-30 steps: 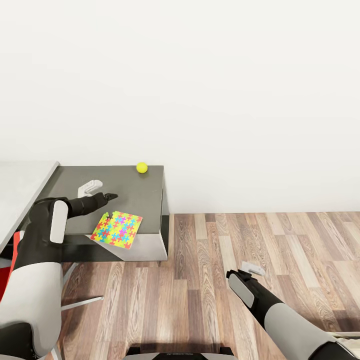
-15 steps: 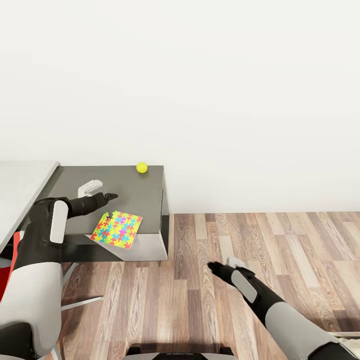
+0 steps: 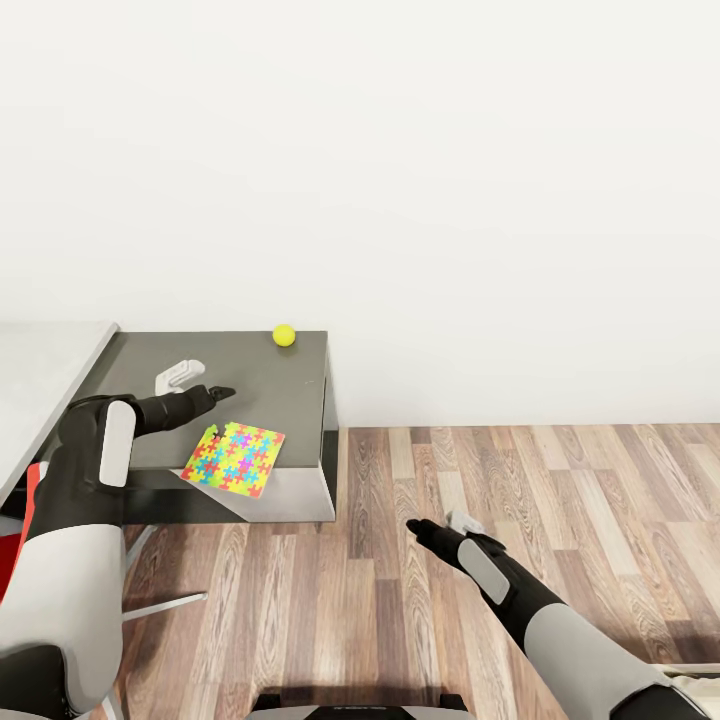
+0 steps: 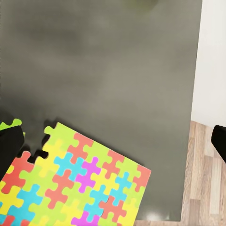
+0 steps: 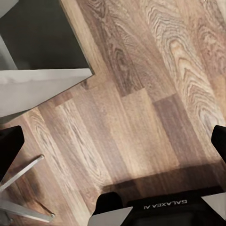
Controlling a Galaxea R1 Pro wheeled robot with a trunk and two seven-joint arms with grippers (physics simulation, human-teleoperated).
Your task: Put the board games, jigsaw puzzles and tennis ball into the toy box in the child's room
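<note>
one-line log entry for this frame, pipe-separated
left gripper: open, above jigsaw puzzle | right gripper: open, empty, over floor | tennis ball: far edge of dark table | toy box: unseen

A home, likely a child's room: bare white wall at twelve o'clock, wood-plank floor at four, low dark grey desk section at ten carrying a bright jigsaw puzzle and a tennis ball.

A wood-plank floor is stretching along the foot of a plain white wall; a red chair is sitting at the near left, its metal legs resting on the planks.
</note>
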